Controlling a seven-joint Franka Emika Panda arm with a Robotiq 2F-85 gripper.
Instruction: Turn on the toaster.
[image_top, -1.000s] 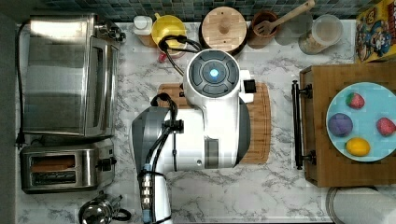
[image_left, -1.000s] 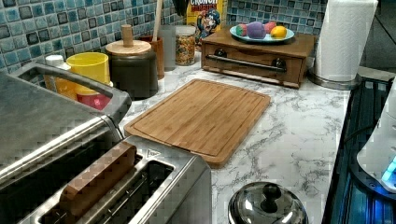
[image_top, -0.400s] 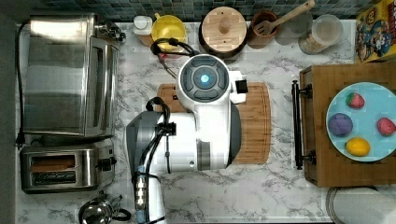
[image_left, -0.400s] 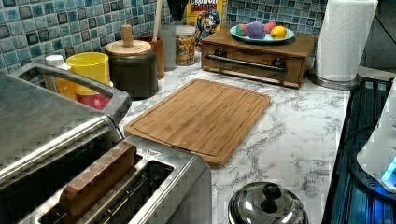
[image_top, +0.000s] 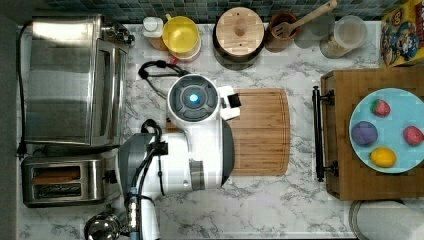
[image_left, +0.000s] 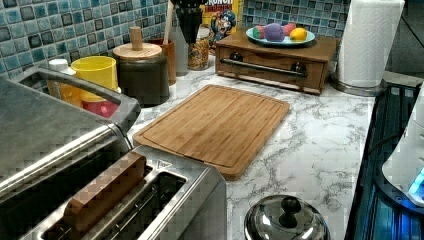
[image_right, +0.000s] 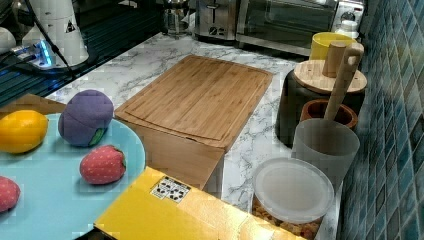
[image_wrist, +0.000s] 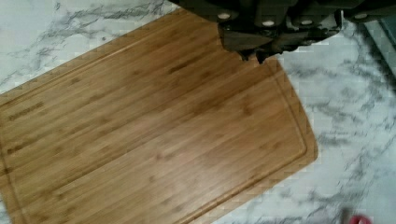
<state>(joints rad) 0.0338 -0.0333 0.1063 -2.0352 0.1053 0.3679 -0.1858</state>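
Steel toaster (image_top: 62, 180) — upright, bread-loaded

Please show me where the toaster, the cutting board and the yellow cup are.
toaster (image_top: 62, 180): top view, steel top beside the slots.
cutting board (image_left: 220, 125): left view, middle of the wood.
yellow cup (image_top: 182, 36): top view, inside bottom.

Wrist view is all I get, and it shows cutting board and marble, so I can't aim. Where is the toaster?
Observer: The toaster sits at the top view's lower left, right below the toaster oven.
Operator: Which end has the lever?
Observer: Its black lever is on the end at the top view's right, facing the arm's base.
Operator: Is it loaded?
Observer: Yes. In the left view a slice of bread stands in the slot nearer the oven.
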